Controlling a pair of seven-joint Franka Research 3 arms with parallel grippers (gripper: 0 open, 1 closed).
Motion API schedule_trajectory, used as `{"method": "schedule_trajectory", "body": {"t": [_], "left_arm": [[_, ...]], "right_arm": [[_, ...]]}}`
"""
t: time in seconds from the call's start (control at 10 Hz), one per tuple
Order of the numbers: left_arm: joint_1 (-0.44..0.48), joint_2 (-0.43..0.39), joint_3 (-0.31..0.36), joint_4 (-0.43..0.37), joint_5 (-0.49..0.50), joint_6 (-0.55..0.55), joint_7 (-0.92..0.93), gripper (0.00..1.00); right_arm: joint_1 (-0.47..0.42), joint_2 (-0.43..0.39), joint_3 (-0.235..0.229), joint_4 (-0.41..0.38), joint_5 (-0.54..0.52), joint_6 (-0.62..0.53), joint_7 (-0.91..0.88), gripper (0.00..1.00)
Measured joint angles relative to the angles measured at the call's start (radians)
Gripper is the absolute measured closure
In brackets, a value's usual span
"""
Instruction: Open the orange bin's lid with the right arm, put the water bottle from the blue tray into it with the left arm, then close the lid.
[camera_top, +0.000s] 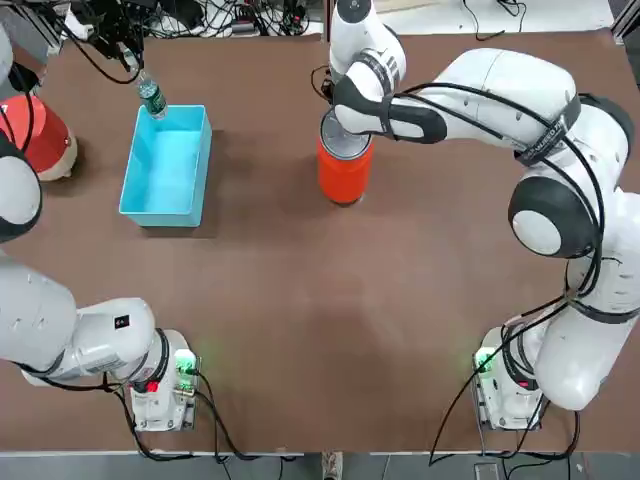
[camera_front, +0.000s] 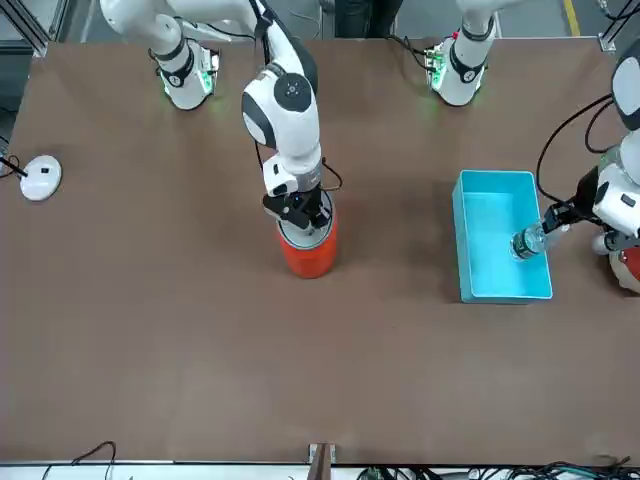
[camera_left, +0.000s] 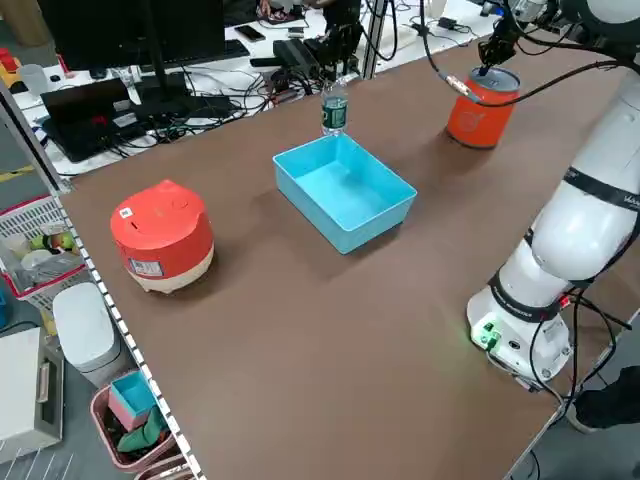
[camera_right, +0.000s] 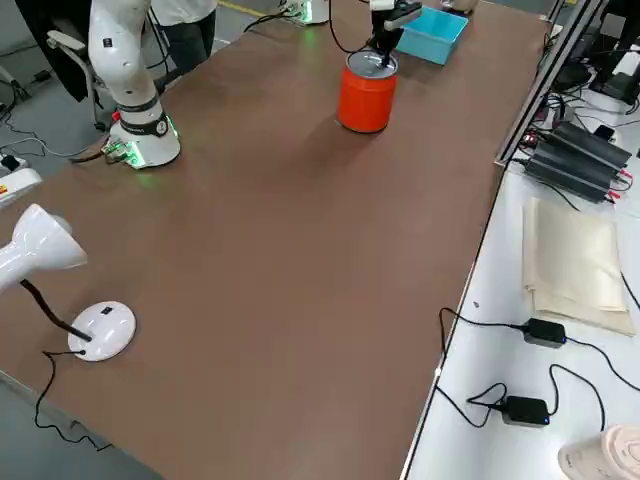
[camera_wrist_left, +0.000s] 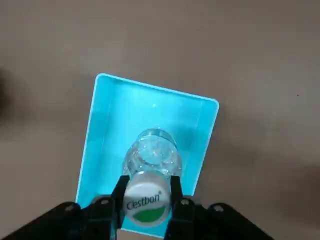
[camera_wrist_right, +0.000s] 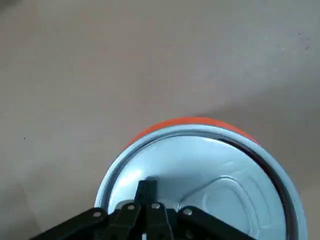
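Observation:
The orange bin (camera_top: 344, 182) stands upright mid-table, with the grey lid (camera_wrist_right: 210, 175) lying on top of it. My right gripper (camera_wrist_right: 148, 205) sits at the lid's edge, its fingers shut. The water bottle (camera_top: 151, 97) hangs upright over the far end of the blue tray (camera_top: 165, 172), clear of the tray's floor. Its capped neck is pinched in my left gripper (camera_wrist_left: 146, 200), whose fingers (camera_wrist_left: 119, 192) are shut on either side. From the front, the bottle (camera_front: 527, 242) shows just above the tray wall (camera_front: 505, 295).
A red-and-white domed object (camera_left: 162, 235) stands near the table's left edge, beside the tray. A white lamp base (camera_front: 40, 178) lies far out on my right side. Cables and a monitor crowd the far left edge (camera_left: 200, 80). Open brown tabletop lies between tray and bin.

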Motion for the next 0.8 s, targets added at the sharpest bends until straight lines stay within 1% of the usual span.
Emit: {"method": "schedule_trajectory", "body": {"t": [0.1, 0.2, 0.3, 0.4, 0.6, 0.8], "left_arm": [[-0.003, 0.000, -0.018, 0.030, -0.001, -0.041, -0.047, 0.63], [-0.004, -0.001, -0.061, 0.073, -0.001, -0.093, -0.118, 0.63], [-0.007, -0.002, -0.121, 0.120, -0.010, -0.145, -0.201, 0.63], [-0.012, -0.003, -0.184, 0.154, -0.039, -0.176, -0.293, 0.63], [-0.022, 0.000, -0.277, 0.183, -0.132, -0.181, -0.437, 0.63], [-0.026, 0.020, -0.362, 0.185, -0.218, -0.162, -0.540, 0.63]], "right_arm": [[0.000, 0.000, 0.000, 0.004, 0.000, -0.008, 0.000, 0.99], [0.001, 0.000, 0.000, 0.018, 0.000, -0.034, 0.000, 0.99], [0.001, -0.003, 0.000, 0.047, 0.000, -0.093, 0.000, 0.99], [0.001, -0.013, 0.000, 0.080, 0.000, -0.164, -0.008, 0.99], [-0.013, -0.076, -0.008, 0.114, 0.019, -0.290, -0.065, 0.99], [-0.079, -0.158, -0.013, 0.117, 0.059, -0.407, -0.178, 0.99]]}}
